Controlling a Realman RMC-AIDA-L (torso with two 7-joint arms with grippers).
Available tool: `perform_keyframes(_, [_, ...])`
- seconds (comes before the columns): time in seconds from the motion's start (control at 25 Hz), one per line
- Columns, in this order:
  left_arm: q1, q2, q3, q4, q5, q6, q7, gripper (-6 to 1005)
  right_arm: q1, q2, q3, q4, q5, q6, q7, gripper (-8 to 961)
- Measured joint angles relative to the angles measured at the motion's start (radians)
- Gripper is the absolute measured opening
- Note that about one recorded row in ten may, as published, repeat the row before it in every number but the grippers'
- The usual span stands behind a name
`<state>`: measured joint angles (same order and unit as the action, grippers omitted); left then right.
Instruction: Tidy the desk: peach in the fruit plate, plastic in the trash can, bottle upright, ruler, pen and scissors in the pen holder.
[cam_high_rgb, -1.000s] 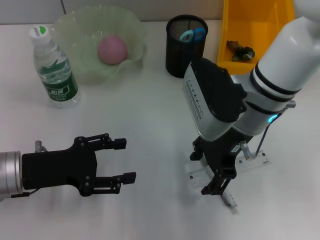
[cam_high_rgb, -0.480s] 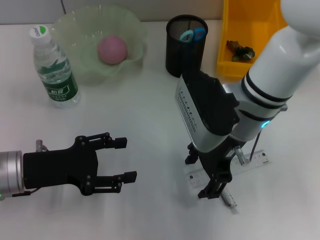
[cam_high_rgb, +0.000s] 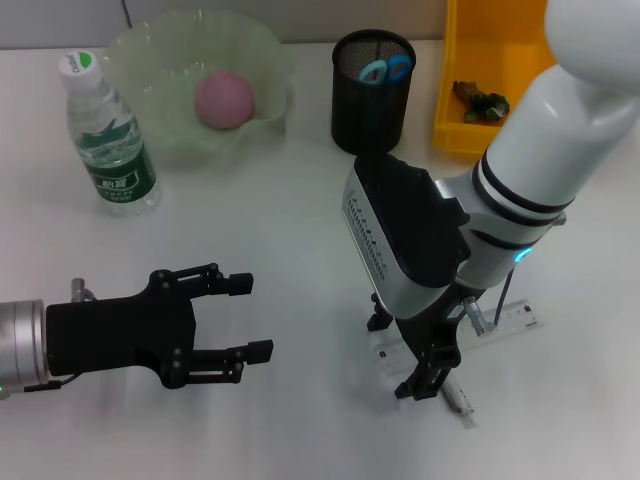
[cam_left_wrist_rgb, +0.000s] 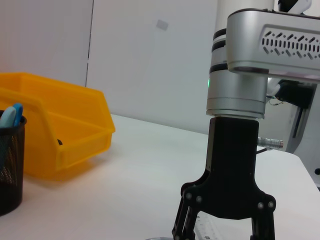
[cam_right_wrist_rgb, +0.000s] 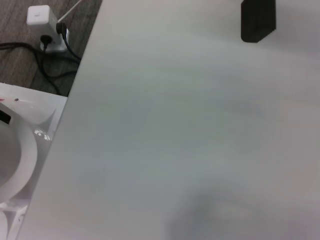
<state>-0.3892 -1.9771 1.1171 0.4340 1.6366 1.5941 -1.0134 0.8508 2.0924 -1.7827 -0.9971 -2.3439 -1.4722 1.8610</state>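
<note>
A pink peach (cam_high_rgb: 225, 98) lies in the green fruit plate (cam_high_rgb: 140, 60). The water bottle (cam_high_rgb: 106, 140) stands upright to the plate's left. Blue-handled scissors (cam_high_rgb: 386, 69) stick out of the black mesh pen holder (cam_high_rgb: 372, 95). Dark plastic scrap (cam_high_rgb: 482, 101) sits in the yellow trash can (cam_high_rgb: 530, 40). A clear ruler (cam_high_rgb: 505, 323) lies on the table at the front right, and a pale pen (cam_high_rgb: 461, 402) pokes out just in front of it. My right gripper (cam_high_rgb: 400, 350) is open, low over the ruler's left end, one finger on each side. My left gripper (cam_high_rgb: 248, 318) hovers open at the front left.
In the left wrist view the right gripper (cam_left_wrist_rgb: 225, 222) stands on the white table (cam_left_wrist_rgb: 125, 190), with the yellow bin (cam_left_wrist_rgb: 55, 132) and the pen holder (cam_left_wrist_rgb: 7, 170) to its left. The table's near edge and floor cables (cam_right_wrist_rgb: 45, 47) show in the right wrist view.
My right gripper has shifted slightly left and toward the table's front, staying over the ruler's left end. The left arm has not moved.
</note>
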Motion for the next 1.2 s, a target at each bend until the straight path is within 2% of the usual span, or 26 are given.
perform_keyframes(0.56, [-0.003, 0.003, 0.000, 0.000, 0.000, -0.006, 0.000, 811, 0.002, 0.000, -0.034, 0.000, -0.002, 0.017, 0.006, 801])
perform_keyframes(0.76, [-0.003, 0.006, 0.000, 0.000, -0.001, -0.007, 0.001, 811, 0.000, 0.000, -0.035, -0.009, -0.003, 0.019, 0.008, 632])
perform_keyframes(1.2, [-0.001, 0.006, 0.000, 0.003, -0.006, -0.007, 0.001, 810, -0.001, 0.000, -0.035, -0.015, -0.005, 0.018, 0.011, 428])
